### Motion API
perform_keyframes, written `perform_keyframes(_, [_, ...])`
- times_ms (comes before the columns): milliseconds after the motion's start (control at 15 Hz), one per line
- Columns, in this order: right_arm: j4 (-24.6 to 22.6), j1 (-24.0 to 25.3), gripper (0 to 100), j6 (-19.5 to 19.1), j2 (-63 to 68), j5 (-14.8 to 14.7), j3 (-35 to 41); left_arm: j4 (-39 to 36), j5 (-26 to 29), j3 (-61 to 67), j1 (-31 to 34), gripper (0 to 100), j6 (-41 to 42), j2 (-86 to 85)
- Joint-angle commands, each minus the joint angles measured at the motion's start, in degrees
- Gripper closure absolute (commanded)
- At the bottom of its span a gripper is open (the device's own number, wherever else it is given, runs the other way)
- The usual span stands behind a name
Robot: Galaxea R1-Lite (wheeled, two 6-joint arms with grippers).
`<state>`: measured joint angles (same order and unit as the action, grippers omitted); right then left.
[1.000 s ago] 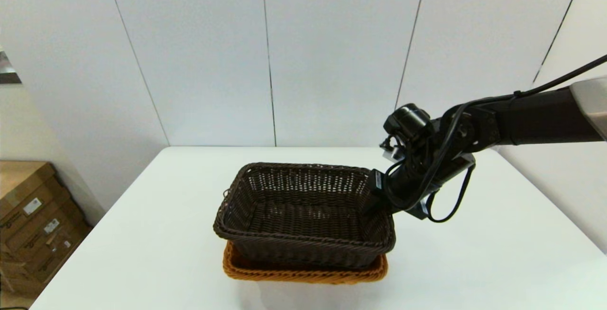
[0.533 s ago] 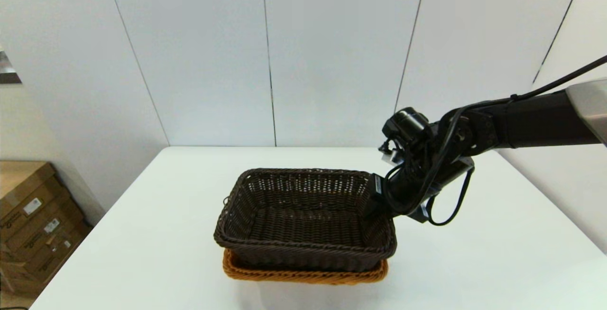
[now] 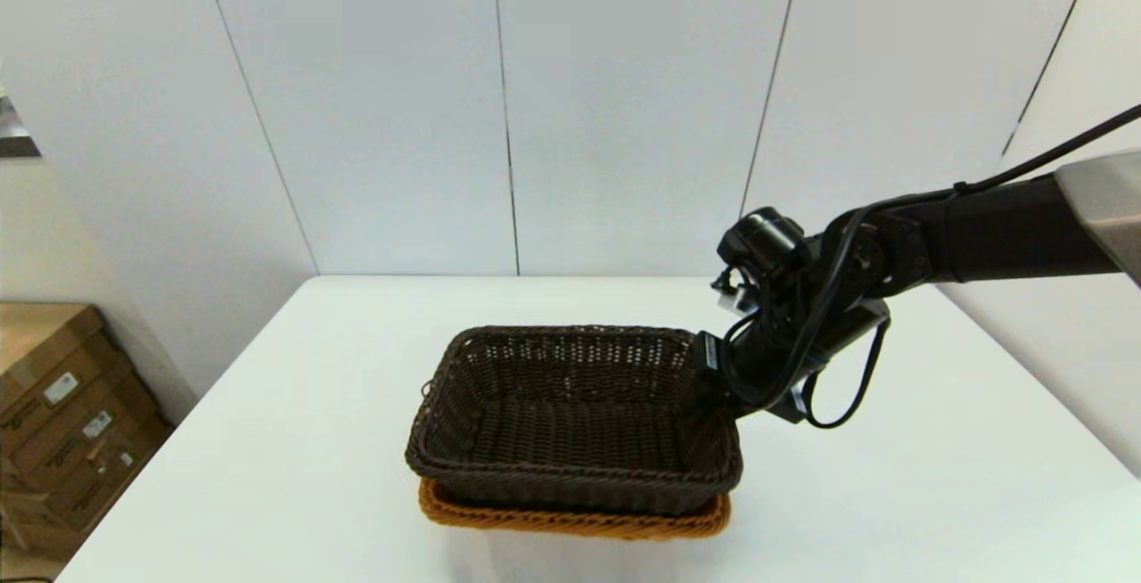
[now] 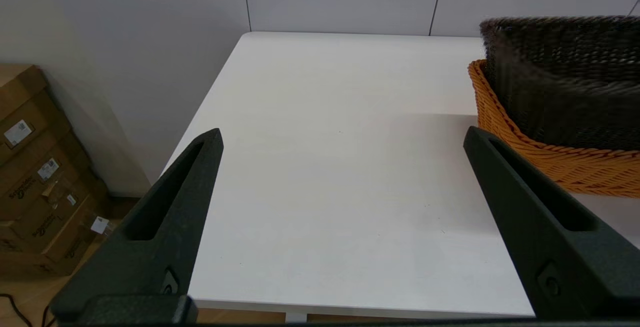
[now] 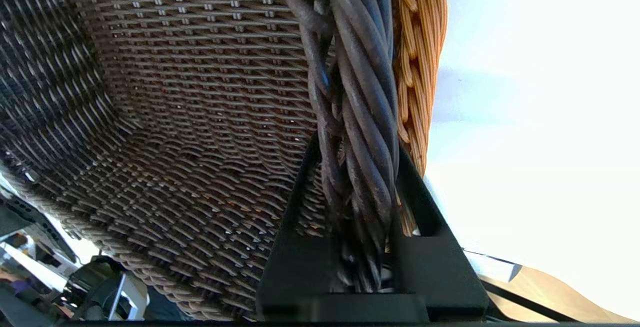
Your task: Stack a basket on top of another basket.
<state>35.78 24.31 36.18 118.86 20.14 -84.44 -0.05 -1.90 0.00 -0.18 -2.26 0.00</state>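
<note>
While the dark brown basket sits nested in the orange-tan basket near the middle of the white bench, the right hand grips it at the right-side rim; the dark basket seems fully settled; only the orange rim shows beneath it. Seen from the right wrist, the two black fingers are pinched narrow on the dark braided rim, one inside the wall and one outside, with the orange weave just beside. Off to the side, the left hand hangs by the bench's left edge, fingers spread wide, holding and touching nothing.
</note>
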Motion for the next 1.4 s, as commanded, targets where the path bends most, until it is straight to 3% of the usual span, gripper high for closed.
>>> perform_keyframes(67, [0.2, 0.1, 0, 0.2, 0.1, -2.0, 0.0, 0.0, 0.0, 0.1, 0.0, 0, 0.0, -0.1])
perform_keyframes(933, [0.8, -0.5, 0, -1.8, -7.7, -1.9, -2.8, 0.0, 0.0, 0.1, 0.0, 0, 0.0, -0.1])
perform_keyframes(1400, [2.5, -5.1, 0, -3.5, -15.1, -0.4, -3.3, 0.0, 0.0, 0.1, 0.0, 0, 0.0, -0.1])
